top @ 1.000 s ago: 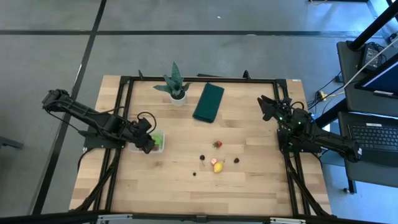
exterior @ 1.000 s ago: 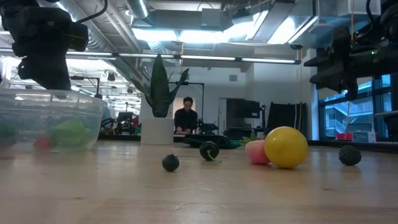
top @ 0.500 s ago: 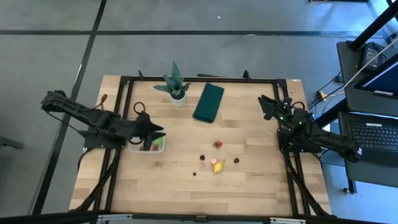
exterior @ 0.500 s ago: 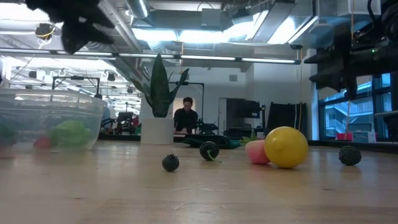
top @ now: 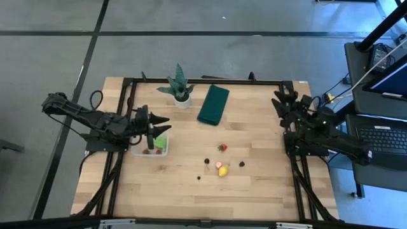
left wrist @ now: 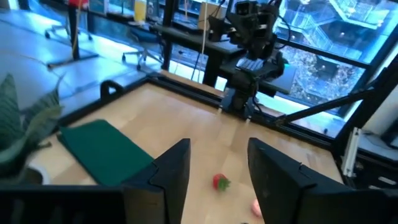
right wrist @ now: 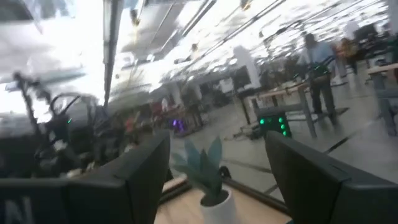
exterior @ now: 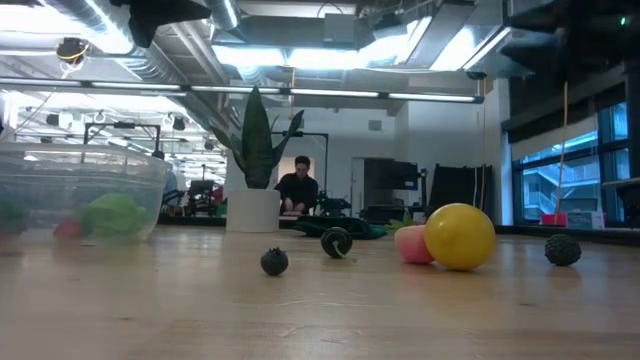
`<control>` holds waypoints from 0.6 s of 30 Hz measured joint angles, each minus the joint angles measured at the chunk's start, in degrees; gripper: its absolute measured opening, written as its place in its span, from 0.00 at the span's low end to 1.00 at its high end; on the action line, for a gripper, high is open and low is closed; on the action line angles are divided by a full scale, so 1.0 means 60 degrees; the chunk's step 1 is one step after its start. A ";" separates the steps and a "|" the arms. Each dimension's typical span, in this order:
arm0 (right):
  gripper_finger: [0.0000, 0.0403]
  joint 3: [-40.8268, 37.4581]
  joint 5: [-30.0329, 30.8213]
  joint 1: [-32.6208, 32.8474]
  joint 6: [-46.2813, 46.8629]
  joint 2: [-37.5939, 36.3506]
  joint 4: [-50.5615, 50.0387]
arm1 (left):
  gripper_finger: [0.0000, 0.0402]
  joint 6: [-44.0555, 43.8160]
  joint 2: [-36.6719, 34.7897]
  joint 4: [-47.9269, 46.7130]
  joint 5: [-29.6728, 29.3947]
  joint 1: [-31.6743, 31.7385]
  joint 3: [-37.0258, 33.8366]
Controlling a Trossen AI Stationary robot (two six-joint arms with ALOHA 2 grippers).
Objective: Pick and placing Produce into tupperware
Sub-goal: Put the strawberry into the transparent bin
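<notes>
Loose produce mid-table, tupperware part-filled, both pincers empty and apart.
Nearest the front edge: small dark berries (exterior: 274, 262), then yellow piece (top: 223, 171) touching a pink one (top: 219, 165), red berry (top: 222, 147) just beyond. All look light, hard and round, so likely to roll or squirt out; judge best to pinch each across its middle from straight above. Tupperware (top: 152, 152) sits at table left, holding the light green leafy piece (top: 161, 142) and red bits. Left pincer (top: 160, 126) hovers raised over it, fingers parted, nothing held. Right pincer (top: 283, 104) is moving at the far right edge, fingers apart, lifted and tilted up.
</notes>
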 joint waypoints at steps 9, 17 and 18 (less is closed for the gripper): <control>0.66 0.2300 -0.2290 0.0004 -0.0134 0.2300 -0.1252 | 0.40 0.0094 0.0003 0.0004 -0.0093 0.0000 0.0000; 0.66 0.3930 -0.3721 0.0206 -0.0733 0.5153 -0.1553 | 0.38 0.0255 0.0007 -0.0003 -0.0096 0.0000 0.0000; 0.66 0.4160 -0.3804 0.0289 -0.0863 0.5504 -0.1878 | 0.38 0.0255 0.0007 -0.0003 -0.0096 0.0000 0.0000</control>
